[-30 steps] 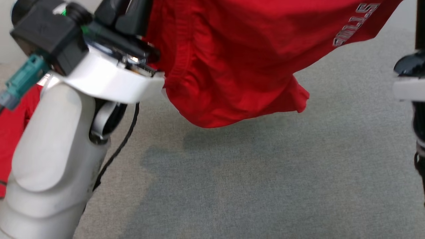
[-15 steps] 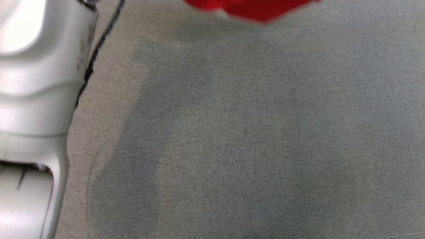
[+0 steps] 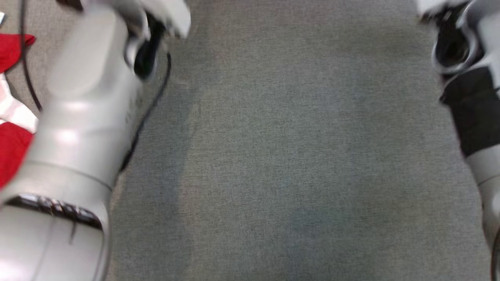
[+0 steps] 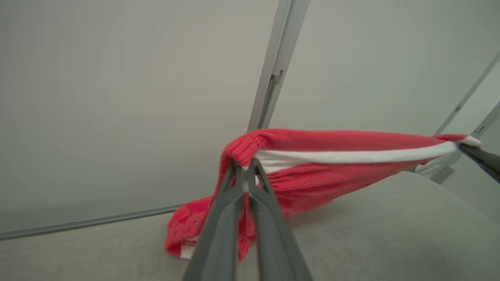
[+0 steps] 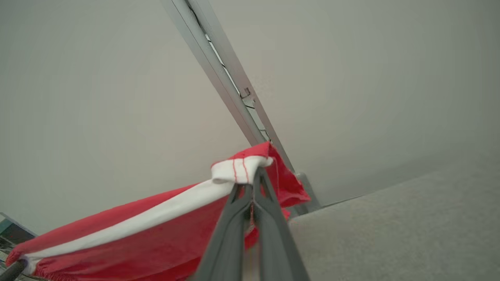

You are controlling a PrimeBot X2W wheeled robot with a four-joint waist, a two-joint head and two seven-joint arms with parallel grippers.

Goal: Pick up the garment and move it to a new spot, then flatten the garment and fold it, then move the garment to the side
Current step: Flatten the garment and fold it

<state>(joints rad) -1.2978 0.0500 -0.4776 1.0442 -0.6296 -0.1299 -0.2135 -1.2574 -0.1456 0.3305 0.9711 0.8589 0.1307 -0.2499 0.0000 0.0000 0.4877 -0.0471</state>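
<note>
garment (image 4: 320, 179) — red, white stripe | table top (image 3: 293, 156) — grey | wall (image 4: 117, 97) off-white | forearm (image 3: 78, 117) white

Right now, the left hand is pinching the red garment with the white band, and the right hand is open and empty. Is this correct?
Not quite. The right hand is not open and empty: it is shut on the white band at the other end of the red garment, as the right wrist view shows. The left hand is indeed pinching the garment.
</note>
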